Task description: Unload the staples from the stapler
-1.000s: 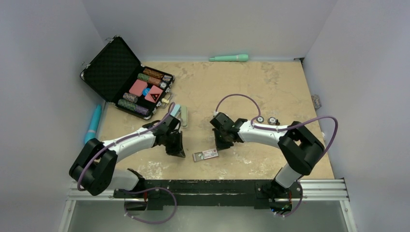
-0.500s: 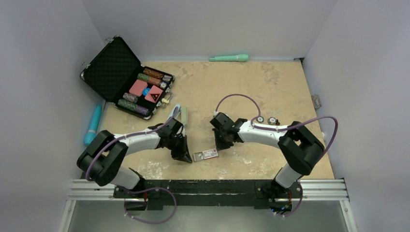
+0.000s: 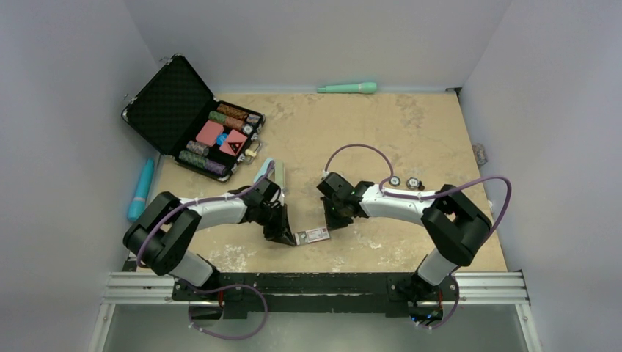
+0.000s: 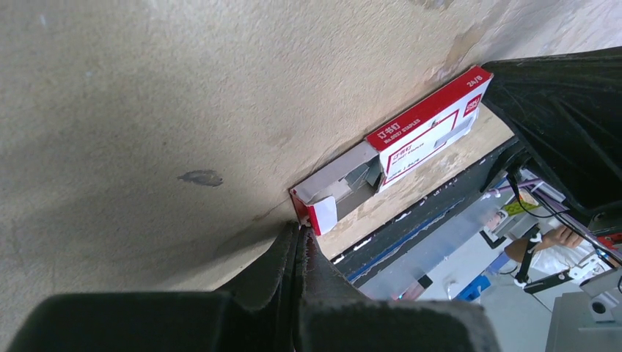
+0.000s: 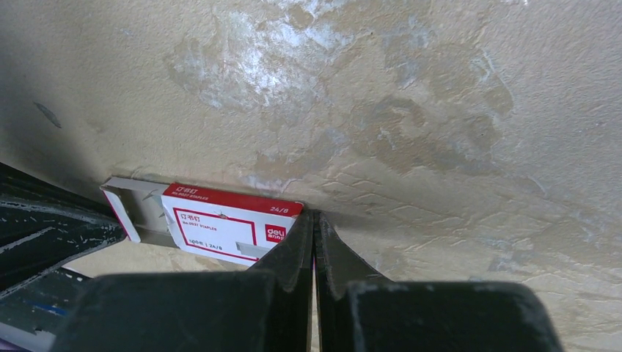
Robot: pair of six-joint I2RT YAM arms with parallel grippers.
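Bracketing red-and-white cardboard staple box (image 3: pixel 314 235) on tan surface (image 3: pixel 411 132): left fingers (image 4: pixel 282 257) together at its open end, right fingers (image 5: pixel 293 253) together opposite. Next, probably: gentle inward push to close the tray.

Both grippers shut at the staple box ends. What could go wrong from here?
The left gripper is at the pulled-out tray of the staple box; a push may crush or spill it. The right gripper blocks the far end, so it may buckle. The stapler lies behind the left arm and may get knocked.
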